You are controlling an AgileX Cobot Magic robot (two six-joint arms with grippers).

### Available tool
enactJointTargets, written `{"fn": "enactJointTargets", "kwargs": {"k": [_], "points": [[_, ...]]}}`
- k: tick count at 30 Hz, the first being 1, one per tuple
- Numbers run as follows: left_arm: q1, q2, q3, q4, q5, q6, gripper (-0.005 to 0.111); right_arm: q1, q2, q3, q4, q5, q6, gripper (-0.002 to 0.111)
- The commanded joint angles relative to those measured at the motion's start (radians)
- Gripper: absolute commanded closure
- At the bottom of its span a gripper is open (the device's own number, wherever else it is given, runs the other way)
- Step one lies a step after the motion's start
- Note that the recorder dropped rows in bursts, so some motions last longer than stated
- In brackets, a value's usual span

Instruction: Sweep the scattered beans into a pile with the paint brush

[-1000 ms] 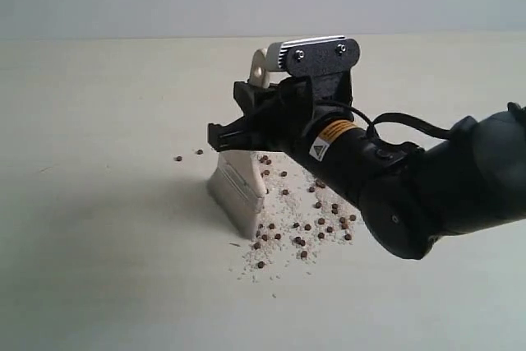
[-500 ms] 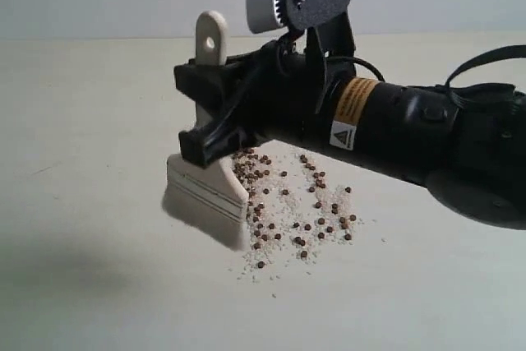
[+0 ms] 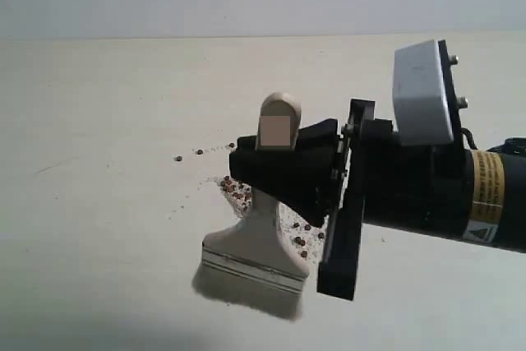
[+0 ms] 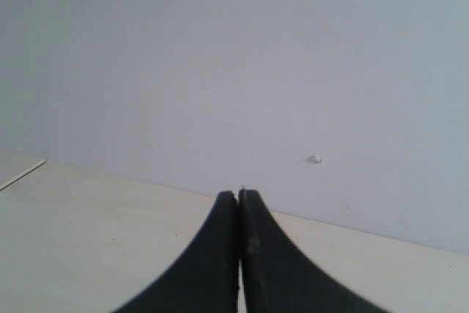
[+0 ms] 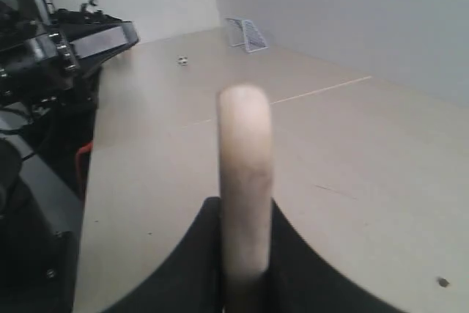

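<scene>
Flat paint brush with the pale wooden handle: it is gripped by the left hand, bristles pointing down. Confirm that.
Wrong hand. The right hand grips the flat paint brush with the pale wooden handle, bristles pointing down; the right wrist view shows the handle between its fingers. The left hand is shut on nothing.

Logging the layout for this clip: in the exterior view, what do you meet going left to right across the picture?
Two stray beans → paint brush → grey wrist camera → yellow label on the arm.
</scene>
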Motion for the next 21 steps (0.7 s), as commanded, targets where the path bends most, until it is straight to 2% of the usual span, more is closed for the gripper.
{"fn": "enactJointTargets", "kwargs": {"k": [1,7,11,21], "points": [[0.002,-0.007,0.003,-0.003,0.002,-0.005,0.107,-0.043,0.062,0.005,-0.105,-0.092,0.032,0.108],[0.002,-0.007,0.003,-0.003,0.002,-0.005,0.107,-0.043,0.223,0.005,-0.125,-0.095,-0.036,0.108],[0.002,-0.007,0.003,-0.003,0.002,-0.005,0.107,-0.045,0.316,-0.009,-0.054,-0.115,-0.156,0.108],[0.002,-0.007,0.003,-0.003,0.002,-0.005,0.107,-0.154,0.428,-0.202,-0.099,-0.006,-0.161,0.108]]}}
